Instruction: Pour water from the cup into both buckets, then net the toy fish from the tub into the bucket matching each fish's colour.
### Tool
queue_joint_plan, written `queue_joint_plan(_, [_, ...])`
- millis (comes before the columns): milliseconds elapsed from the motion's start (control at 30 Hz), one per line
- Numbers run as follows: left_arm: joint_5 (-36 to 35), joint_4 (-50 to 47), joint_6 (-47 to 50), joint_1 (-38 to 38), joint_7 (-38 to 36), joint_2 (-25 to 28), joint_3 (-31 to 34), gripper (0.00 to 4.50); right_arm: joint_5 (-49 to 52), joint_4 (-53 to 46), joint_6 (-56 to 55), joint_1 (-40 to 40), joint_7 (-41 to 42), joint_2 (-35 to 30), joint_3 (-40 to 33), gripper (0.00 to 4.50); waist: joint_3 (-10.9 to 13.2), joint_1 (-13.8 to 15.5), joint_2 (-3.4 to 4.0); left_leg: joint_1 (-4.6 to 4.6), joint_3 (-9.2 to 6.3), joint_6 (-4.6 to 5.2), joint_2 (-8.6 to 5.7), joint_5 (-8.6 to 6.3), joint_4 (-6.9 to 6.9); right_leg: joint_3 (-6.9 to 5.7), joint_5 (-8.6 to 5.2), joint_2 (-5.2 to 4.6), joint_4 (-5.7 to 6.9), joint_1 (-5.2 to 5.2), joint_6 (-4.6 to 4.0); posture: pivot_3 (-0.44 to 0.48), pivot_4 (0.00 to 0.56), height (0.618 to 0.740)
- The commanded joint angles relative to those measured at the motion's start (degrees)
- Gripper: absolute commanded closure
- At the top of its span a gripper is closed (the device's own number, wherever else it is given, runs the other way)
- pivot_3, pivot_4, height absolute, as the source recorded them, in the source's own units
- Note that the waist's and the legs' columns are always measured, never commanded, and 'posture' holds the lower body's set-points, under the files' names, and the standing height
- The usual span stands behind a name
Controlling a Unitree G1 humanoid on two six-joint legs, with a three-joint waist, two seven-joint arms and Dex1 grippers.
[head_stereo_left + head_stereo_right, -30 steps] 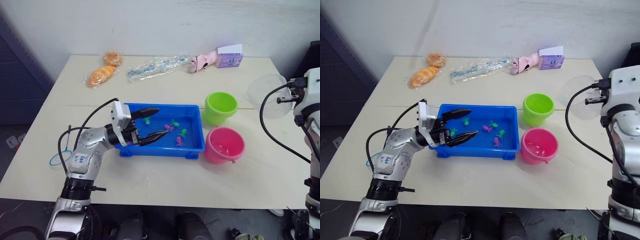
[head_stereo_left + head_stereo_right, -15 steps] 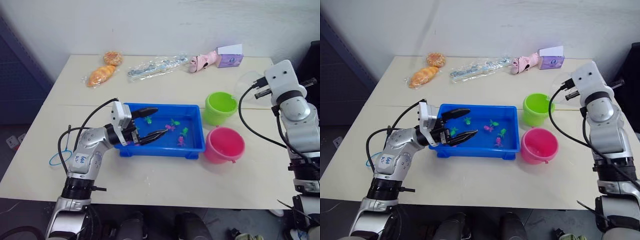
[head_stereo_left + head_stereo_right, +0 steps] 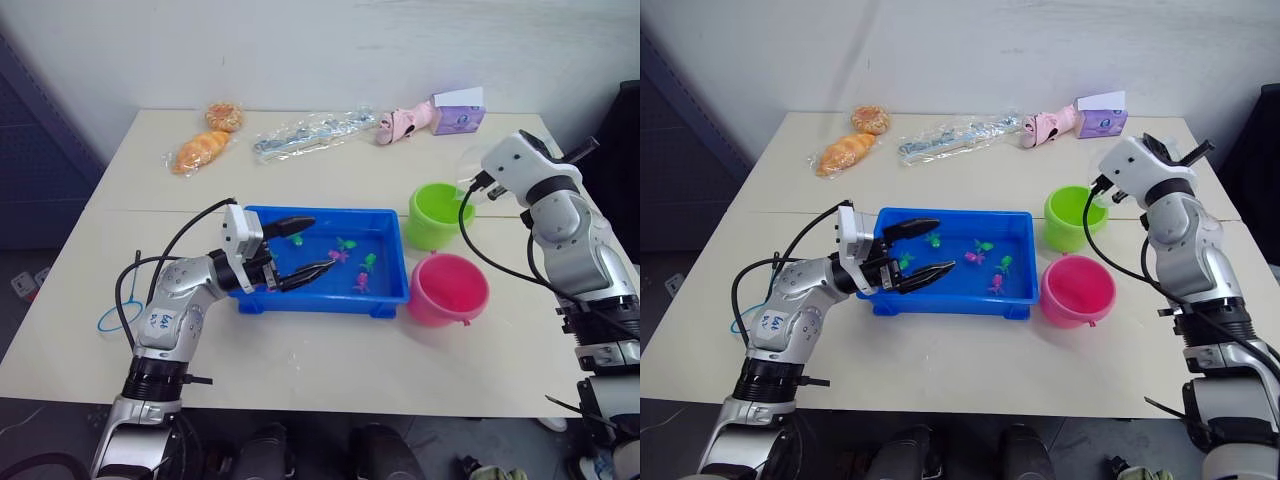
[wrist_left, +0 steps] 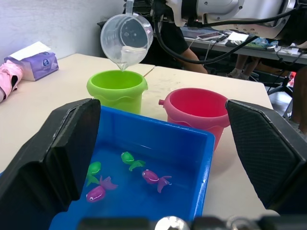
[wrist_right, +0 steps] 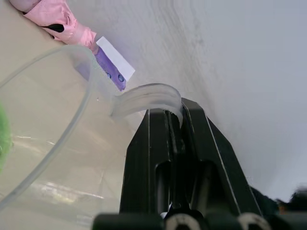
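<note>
R gripper (image 5: 173, 125) is clamped on the handle of the clear cup (image 4: 126, 39), fingers tight together. Cup is tipped w/ its lip down, right above the mouth of the green bucket (image 3: 441, 215). Pink bucket (image 3: 448, 289) sits just beside the green one, on the near side, next to the blue tub (image 3: 322, 260). L gripper (image 3: 290, 249) hangs over the tub's left end, fingers spread wide, holding nothing. Toy fish (image 4: 154, 177), green and pink, lie in the tub's water. All on a pale table (image 3: 330, 350).
</note>
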Motion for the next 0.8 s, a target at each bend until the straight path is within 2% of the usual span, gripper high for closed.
queue_joint_plan(33, [0.2, -1.42, -0.87, -0.34, 0.1, 0.38, 0.28, 0.0, -5.22, 0.3, -4.68, -2.5, -2.77, -1.8, 0.74, 4.47, 0.0, 0.0, 0.0, 0.0, 0.0, 0.0, 0.0, 0.0, 0.0, 0.0, 0.0, 0.0, 0.0, 0.0, 0.0, 0.0, 0.15, 0.74])
queue_joint_plan(500, [0.43, -1.24, -1.18, -0.33, 0.41, 0.07, 0.19, 0.0, -12.26, 3.78, -14.45, -2.1, -5.49, -3.19, 0.99, 4.47, 0.0, 0.03, 0.0, 0.0, -0.01, -0.01, 0.0, 0.01, 0.02, -0.01, 0.0, 0.0, 0.02, 0.01, 0.0, 0.0, 0.15, 0.74])
queue_joint_plan(600, [0.46, -1.08, -1.38, -0.44, 0.43, 0.0, 0.15, 0.0, -8.0, 2.31, -15.1, -0.33, -3.07, -2.32, -1.51, 4.47, 0.0, 0.05, 0.0, 0.0, -0.01, -0.02, 0.0, 0.01, 0.02, -0.01, 0.0, 0.0, 0.02, 0.01, 0.0, 0.0, 0.15, 0.74])
queue_joint_plan(667, [0.35, -0.94, -1.63, -0.54, 0.27, -0.08, 0.18, 0.0, -1.37, -1.2, -12.27, 2.02, -1.22, 0.19, -6.51, 4.47, 0.01, 0.08, -0.01, 0.0, -0.02, -0.01, 0.01, 0.01, 0.02, -0.03, 0.0, 0.0, 0.02, 0.02, 0.0, 0.0, 0.15, 0.74])
queue_joint_plan(800, [-0.21, -0.86, -1.77, -0.53, -0.02, -0.1, 0.48, 0.0, 11.12, -10.22, 0.94, 6.79, 2.19, 5.68, -18.73, 4.47, 0.02, 0.15, -0.04, -0.03, -0.06, -0.01, 0.01, 0.01, 0.03, -0.07, 0.0, 0.0, 0.07, 0.04, 0.0, 0.0, 0.15, 0.74])
